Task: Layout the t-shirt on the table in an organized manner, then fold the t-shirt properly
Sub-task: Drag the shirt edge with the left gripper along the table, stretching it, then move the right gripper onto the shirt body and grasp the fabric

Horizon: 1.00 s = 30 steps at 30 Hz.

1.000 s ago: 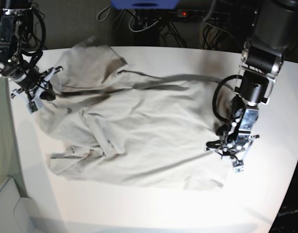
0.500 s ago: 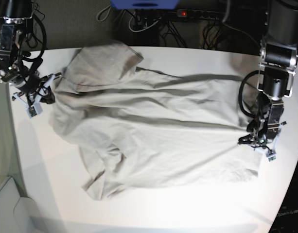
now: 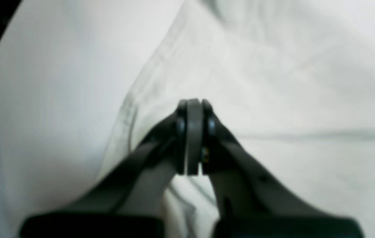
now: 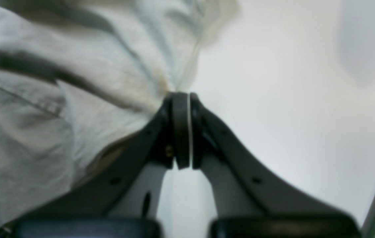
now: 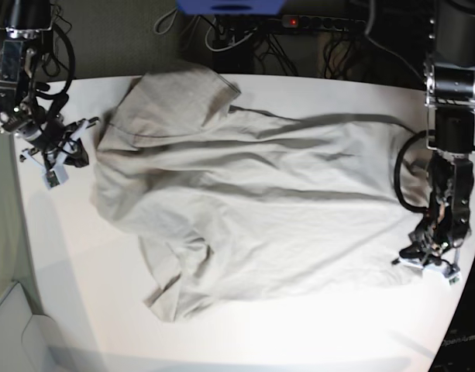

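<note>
The light grey-beige t-shirt [image 5: 252, 201] lies spread and creased across the white table [image 5: 299, 333], one sleeve folded under at the front left. My left gripper [image 5: 411, 260] sits at the shirt's right front corner, shut on the cloth. In the left wrist view the left gripper [image 3: 192, 102] is closed over the t-shirt [image 3: 273, 82] beside its hem. My right gripper [image 5: 80, 151] is at the shirt's far-left edge. In the right wrist view the t-shirt [image 4: 41, 99] gathers into the closed tips of the right gripper [image 4: 180, 96].
A power strip and cables [image 5: 299, 23] run behind the table, with a blue object [image 5: 229, 6] at the top. The left gripper is near the table's right edge. Bare table [image 4: 273, 82] lies beside the right gripper.
The left gripper has moved right and toward the front, drawing the shirt out flatter and wider. The right gripper has stayed almost in place at the left edge.
</note>
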{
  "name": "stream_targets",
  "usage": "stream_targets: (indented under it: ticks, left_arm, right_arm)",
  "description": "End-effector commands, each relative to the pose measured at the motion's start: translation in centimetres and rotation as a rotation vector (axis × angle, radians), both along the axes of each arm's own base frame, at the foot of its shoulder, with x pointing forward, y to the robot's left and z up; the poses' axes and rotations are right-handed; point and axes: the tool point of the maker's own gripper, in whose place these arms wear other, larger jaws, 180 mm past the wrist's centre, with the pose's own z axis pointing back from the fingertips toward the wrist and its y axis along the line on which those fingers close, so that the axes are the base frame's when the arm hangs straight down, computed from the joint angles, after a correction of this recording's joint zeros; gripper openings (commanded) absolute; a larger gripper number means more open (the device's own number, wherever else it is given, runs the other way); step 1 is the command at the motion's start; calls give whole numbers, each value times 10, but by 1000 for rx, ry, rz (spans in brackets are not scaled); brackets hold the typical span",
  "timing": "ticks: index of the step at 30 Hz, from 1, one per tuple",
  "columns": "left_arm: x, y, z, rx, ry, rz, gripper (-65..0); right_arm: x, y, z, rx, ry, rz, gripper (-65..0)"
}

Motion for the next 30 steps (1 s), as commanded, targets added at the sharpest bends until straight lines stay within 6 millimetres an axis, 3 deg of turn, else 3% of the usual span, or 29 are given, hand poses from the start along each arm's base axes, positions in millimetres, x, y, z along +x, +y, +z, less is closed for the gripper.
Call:
stream_targets:
  ticks: [1,5,10,14,18,21,27,30]
  left_arm:
    - [3,10,18,12,-41,27,-646]
    - [-5,-9,14,-36,-72,16,-643]
    - [-23,-33,-18,-76,-18,-1,-642]
    - [-38,-45,-40,-96,25,-9,-642]
    - [-57,-37,-55,-84,71,5,-643]
    - [-76,-12,-62,-36,111,20,-644]
    - [-99,20,-64,30,157,39,-645]
    - [-103,25,-64,42,166,42,-645]
  right_arm:
    - [12,-5,16,-5,-58,-3,-650]
    - [29,-7,30,-11,-100,-3,-650]
    - [56,-13,48,-47,-98,-11,-650]
    - [84,-1,56,-77,-59,32,-650]
    - [103,16,57,-97,-27,93,-650]
    - [115,41,53,-92,-14,156,-650]
    - [131,83,59,-54,-32,225,-650]
    - [139,100,67,-54,-53,263,-650]
